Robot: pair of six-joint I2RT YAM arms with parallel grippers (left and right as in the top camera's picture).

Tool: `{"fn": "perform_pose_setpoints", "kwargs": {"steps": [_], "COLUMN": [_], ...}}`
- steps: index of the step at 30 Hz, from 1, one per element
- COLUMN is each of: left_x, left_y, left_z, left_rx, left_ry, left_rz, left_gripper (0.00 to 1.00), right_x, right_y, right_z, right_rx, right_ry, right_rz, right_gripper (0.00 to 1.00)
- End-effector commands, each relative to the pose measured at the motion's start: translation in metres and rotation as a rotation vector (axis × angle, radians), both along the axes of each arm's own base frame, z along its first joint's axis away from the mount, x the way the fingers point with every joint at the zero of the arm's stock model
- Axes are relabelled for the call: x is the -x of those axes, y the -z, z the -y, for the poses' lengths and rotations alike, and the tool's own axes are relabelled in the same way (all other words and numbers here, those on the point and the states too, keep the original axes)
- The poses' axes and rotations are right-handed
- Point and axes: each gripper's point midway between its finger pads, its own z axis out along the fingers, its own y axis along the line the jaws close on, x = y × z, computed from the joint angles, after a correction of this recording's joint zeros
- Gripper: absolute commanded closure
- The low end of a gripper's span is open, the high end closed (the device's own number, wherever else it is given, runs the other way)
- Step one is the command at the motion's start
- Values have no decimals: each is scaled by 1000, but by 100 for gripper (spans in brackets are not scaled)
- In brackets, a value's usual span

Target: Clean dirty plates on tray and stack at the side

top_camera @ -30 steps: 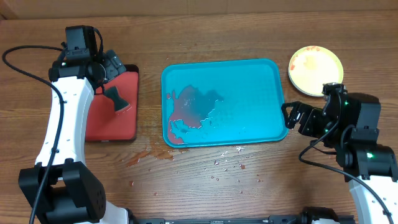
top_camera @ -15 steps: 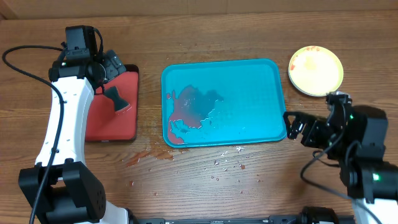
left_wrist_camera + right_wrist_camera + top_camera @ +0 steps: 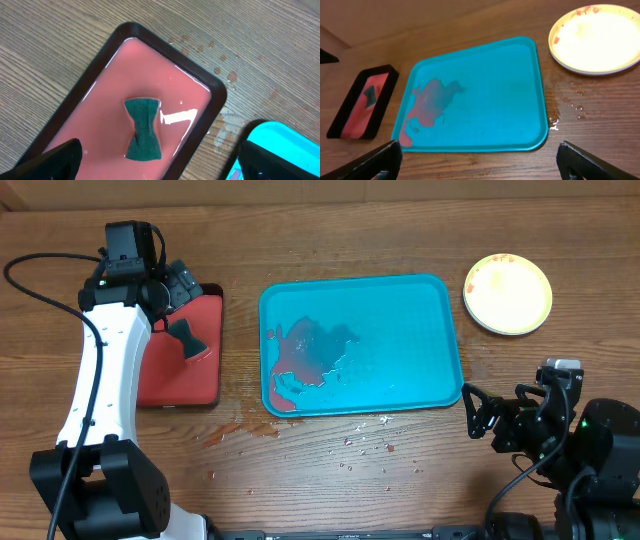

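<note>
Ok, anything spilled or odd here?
Yes. A reddish puddle covers the left part of the teal tray, reddish drops dot the wooden table beside it, and red smears mark the rim of the yellow-green plate.

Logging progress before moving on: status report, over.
Left gripper open over sponge. Right gripper open, empty. Plate off tray, at side. Nothing blocking.

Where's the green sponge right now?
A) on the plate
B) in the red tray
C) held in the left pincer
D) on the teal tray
B: the sponge lies in the red tray, with nothing gripping it.
</note>
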Motion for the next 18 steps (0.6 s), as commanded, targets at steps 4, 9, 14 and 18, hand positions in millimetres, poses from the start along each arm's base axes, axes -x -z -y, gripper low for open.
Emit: {"fn": "perform_pose_setpoints", "kwargs": {"steps": [4, 9, 14, 18], "left_x": [-2, -2, -2, -2], "left_y": [1, 1, 1, 1], "left_z": [-1, -1, -1, -1], "left_rx": [5, 5, 5, 5], "left_ry": [-3, -3, -3, -3], "left_rz": [-1, -1, -1, -1], "left_gripper": [0, 0, 0, 0], "right_x": [5, 5, 5, 5], "right_y": [7, 7, 7, 7], "right_z": [-2, -2, -2, -2], "right_rx": [-1, -1, -1, -1], "right_ry": [-8, -8, -8, -8], "right_rz": [-33, -34, -34, -34], "right_gripper": [0, 0, 0, 0]}}
